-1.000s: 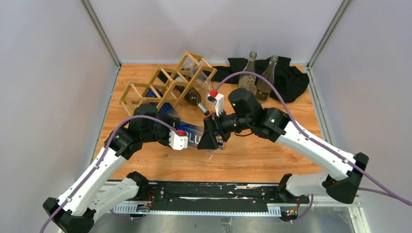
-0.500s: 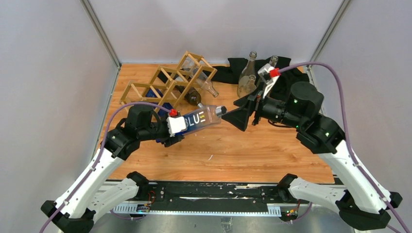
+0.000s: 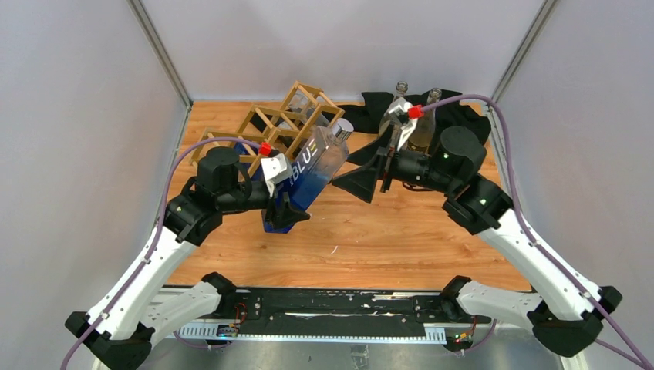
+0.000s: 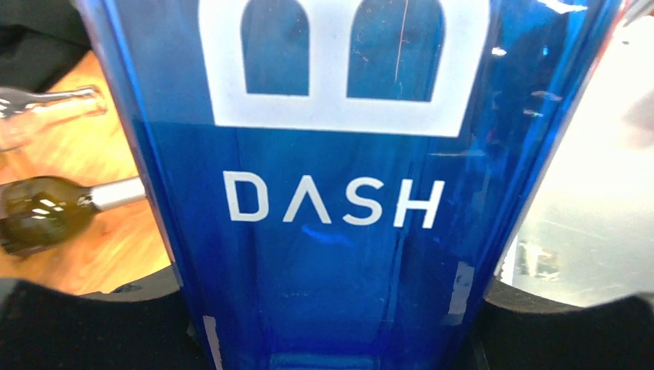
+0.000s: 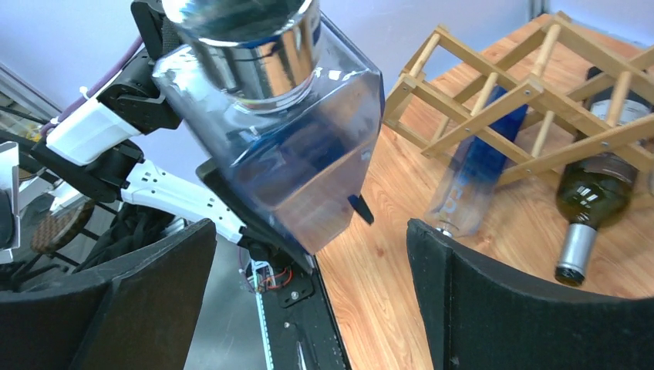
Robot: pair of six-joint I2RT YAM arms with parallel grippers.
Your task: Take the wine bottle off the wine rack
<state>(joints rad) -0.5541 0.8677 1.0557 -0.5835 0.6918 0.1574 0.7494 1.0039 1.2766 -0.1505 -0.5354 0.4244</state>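
The wine bottle (image 3: 310, 176) is blue glass with a silver cap and white lettering. It hangs tilted above the table, cap toward the back right, clear of the wine rack (image 3: 270, 123). My left gripper (image 3: 282, 213) is shut on its lower body. In the left wrist view the bottle (image 4: 332, 200) fills the frame between my fingers (image 4: 571, 331). My right gripper (image 3: 362, 177) is open just right of the cap. In the right wrist view the bottle (image 5: 285, 131) hangs ahead of the open gripper (image 5: 308, 301), touching neither pad.
The light wooden rack (image 5: 493, 85) holds another blue bottle (image 5: 478, 166), a dark green bottle (image 5: 598, 193) and a clear one (image 3: 312, 116). Upright bottles (image 3: 423, 131) stand on a black cloth (image 3: 463, 127) at the back right. Grey walls close both sides.
My right gripper has risen and moved toward the back, and opened wider. My left arm has lifted the bottle and swung its cap up toward the back.
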